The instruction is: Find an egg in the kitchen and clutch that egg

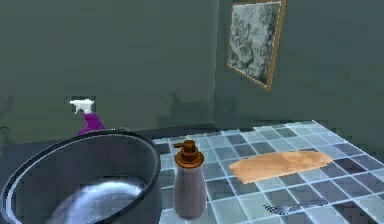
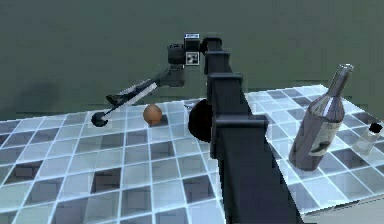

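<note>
A small brown egg (image 2: 152, 114) lies on the checkered tile counter (image 2: 90, 160) in the arm side view. The dark arm (image 2: 235, 130) rises from the bottom edge to its white markers (image 2: 190, 50). From there my gripper (image 2: 108, 108) slants down to the left, and its thin fingers (image 2: 135, 93) pass just above and left of the egg. The gripper neither touches the egg nor holds anything.
A tall glass bottle (image 2: 322, 118), a small shaker (image 2: 365, 140) and a dark round object (image 2: 197, 120) share that counter. In the forward view stand a big dark pot (image 1: 80, 185), a pump dispenser (image 1: 189, 180), a purple spray bottle (image 1: 88, 115), an orange cloth (image 1: 280, 165) and a framed picture (image 1: 255, 40).
</note>
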Controlling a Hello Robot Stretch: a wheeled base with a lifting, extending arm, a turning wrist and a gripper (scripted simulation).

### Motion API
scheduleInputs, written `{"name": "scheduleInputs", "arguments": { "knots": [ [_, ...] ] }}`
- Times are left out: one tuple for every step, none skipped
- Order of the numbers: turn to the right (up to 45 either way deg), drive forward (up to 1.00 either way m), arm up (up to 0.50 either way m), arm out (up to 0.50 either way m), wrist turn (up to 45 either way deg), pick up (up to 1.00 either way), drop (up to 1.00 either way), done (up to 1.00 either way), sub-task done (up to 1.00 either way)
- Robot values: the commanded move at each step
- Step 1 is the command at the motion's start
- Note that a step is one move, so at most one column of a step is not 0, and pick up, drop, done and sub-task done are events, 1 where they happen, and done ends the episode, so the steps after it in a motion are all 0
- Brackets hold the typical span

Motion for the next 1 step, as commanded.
{"name": "scheduleInputs", "arguments": {
  "knots": [
    [0.0, 0.00, 0.00, 0.00, 45.0, 0.00, 0.00, 0.00, 0.00]
  ]
}}
